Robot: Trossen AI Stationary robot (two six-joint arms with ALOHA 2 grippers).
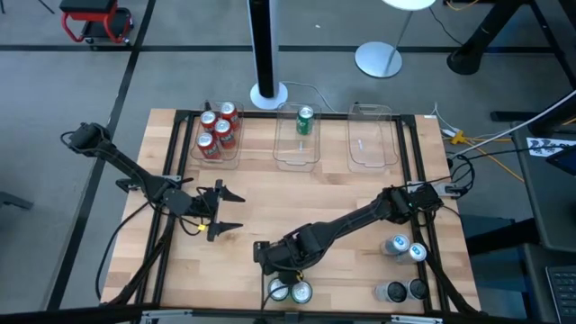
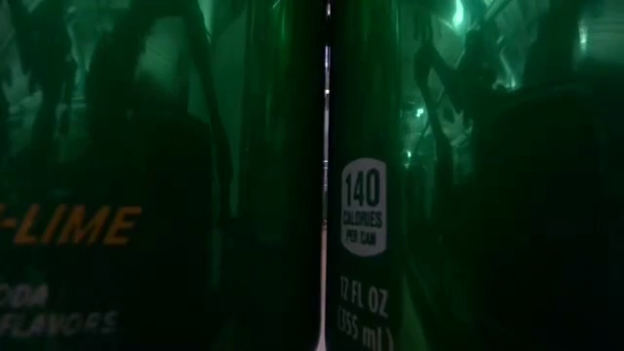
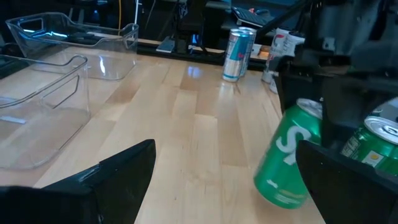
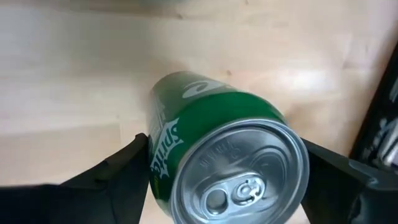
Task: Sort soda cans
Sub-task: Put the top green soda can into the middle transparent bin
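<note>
My right gripper [image 1: 274, 263] [image 4: 225, 155] reaches to the table's near middle and is shut on a green soda can [image 4: 217, 143] [image 3: 287, 158], which the gripper hides in the high view. Two more green cans [image 1: 289, 291] stand by the near edge and fill the low view [image 2: 361, 195]. My left gripper [image 1: 225, 209] [image 3: 227, 152] hangs open left of centre, holding nothing. Several red cans [image 1: 217, 130] stand in the left bin. One green can [image 1: 305, 120] stands in the middle bin. Two blue-silver cans [image 1: 407, 248] and two dark cans [image 1: 404, 290] stand near right. My right gripper pinches the green can by its side wall [image 4: 155, 165], one finger on each side of the body below the silver top. The fingers come from above, slanting down. The can sits tilted in the hold [image 3: 287, 158]; whether its lower rim touches the table I cannot tell.
Three clear plastic bins line the far edge; the right bin [image 1: 373, 137] holds nothing. Black rails run along the table's left and right sides [image 1: 423, 171]. Bare wood lies between the bins and both grippers [image 1: 306, 198]. Cables hang off the right edge.
</note>
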